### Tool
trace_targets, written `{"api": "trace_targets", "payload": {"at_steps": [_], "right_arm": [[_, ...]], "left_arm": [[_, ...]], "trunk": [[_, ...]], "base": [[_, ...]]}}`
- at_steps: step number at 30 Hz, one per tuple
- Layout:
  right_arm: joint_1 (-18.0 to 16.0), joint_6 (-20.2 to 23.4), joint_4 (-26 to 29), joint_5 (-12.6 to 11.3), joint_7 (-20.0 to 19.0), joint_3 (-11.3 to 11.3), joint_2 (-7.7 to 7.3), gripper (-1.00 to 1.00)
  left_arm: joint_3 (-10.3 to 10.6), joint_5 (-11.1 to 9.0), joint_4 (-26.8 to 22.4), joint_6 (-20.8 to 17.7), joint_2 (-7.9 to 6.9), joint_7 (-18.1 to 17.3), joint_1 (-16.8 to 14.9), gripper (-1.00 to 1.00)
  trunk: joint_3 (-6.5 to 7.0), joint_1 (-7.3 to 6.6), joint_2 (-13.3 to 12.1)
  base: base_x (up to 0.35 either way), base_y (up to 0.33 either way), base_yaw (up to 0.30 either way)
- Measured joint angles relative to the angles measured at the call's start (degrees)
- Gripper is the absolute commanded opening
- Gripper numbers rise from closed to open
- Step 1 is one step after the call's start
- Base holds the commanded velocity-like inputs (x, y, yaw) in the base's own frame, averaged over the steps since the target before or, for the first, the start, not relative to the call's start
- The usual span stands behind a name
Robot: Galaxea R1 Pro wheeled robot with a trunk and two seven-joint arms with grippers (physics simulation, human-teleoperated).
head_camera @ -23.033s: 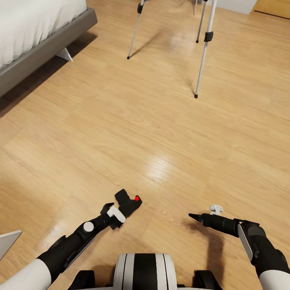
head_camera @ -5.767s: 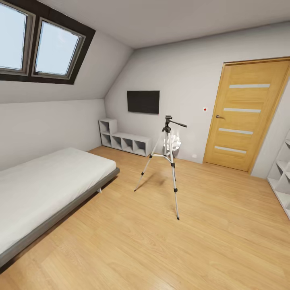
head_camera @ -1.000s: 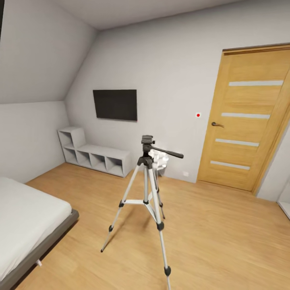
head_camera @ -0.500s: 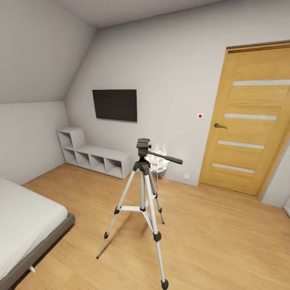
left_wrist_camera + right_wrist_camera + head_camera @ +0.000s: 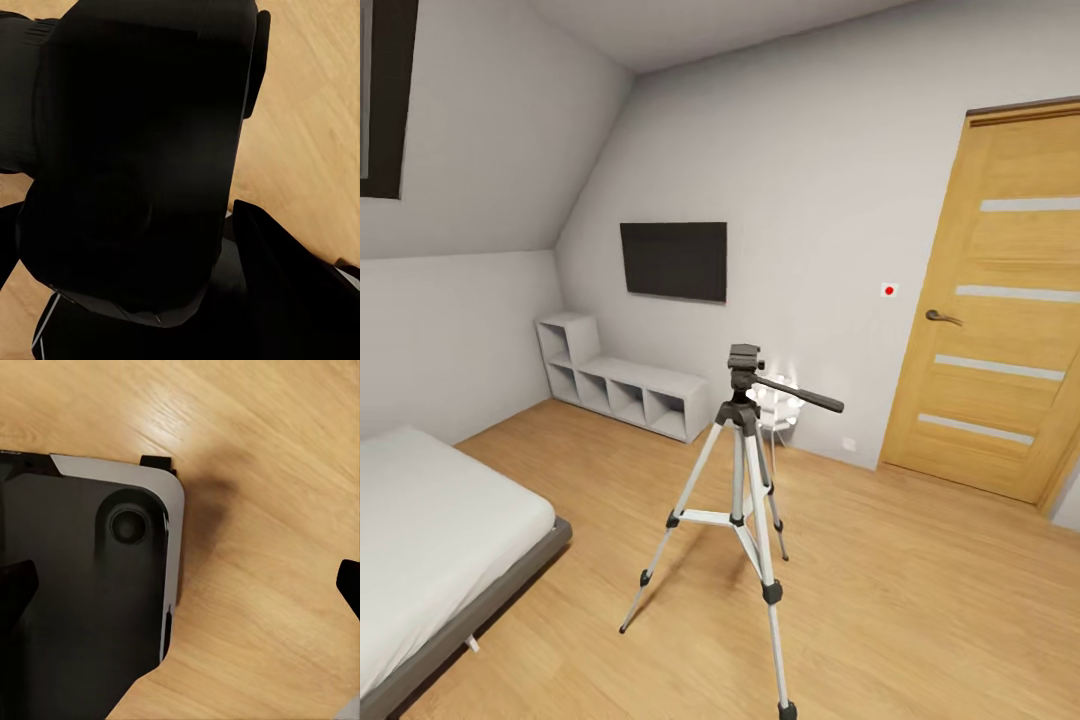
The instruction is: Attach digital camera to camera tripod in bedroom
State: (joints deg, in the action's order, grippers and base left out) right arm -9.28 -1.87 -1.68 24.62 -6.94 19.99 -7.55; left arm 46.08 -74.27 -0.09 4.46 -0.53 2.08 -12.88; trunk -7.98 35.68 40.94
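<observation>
The camera tripod (image 5: 745, 480) stands on the light wood floor in the middle of the bedroom, silver legs spread. Its black pan head (image 5: 743, 358) is bare on top, and the long handle (image 5: 800, 394) points right. In the left wrist view the black body of the digital camera (image 5: 135, 150) sits very close to the lens, with my left gripper (image 5: 150, 225) shut on it; its black fingers show at either side of the dark mass. In the right wrist view my right gripper (image 5: 180, 585) is open and holds nothing, one black fingertip (image 5: 13, 585) at each side, above my dark base (image 5: 82, 585).
A grey-framed white bed (image 5: 430, 530) lies at the left. A low white cube shelf (image 5: 625, 390) and a wall-mounted black TV (image 5: 673, 260) stand behind the tripod. The wooden door (image 5: 1005, 310) is at the right. Open floor surrounds the tripod.
The whole head view has swung left since half a second ago, so the tripod, TV and door sit further right and a skylight edge shows. The tripod itself has not moved.
</observation>
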Motion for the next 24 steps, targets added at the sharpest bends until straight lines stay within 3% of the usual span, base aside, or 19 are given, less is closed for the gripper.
{"api": "trace_targets", "payload": {"at_steps": [11, 24], "right_arm": [[0.0, -0.11, -0.02, -0.02, -0.05, 0.0, -0.06, 1.0], [0.0, -0.3, -0.01, 0.02, -0.1, 0.0, -0.13, 1.0]], "left_arm": [[0.01, 0.0, 0.0, -0.01, 0.14, -0.04, 0.0, -1.0], [0.01, 0.05, -0.01, -0.01, 0.26, -0.04, 0.0, -1.0]], "trunk": [[0.0, 0.0, 0.0], [0.0, -0.01, 0.0]], "base": [[0.002, 0.007, 0.005], [0.069, 0.234, 0.0]]}}
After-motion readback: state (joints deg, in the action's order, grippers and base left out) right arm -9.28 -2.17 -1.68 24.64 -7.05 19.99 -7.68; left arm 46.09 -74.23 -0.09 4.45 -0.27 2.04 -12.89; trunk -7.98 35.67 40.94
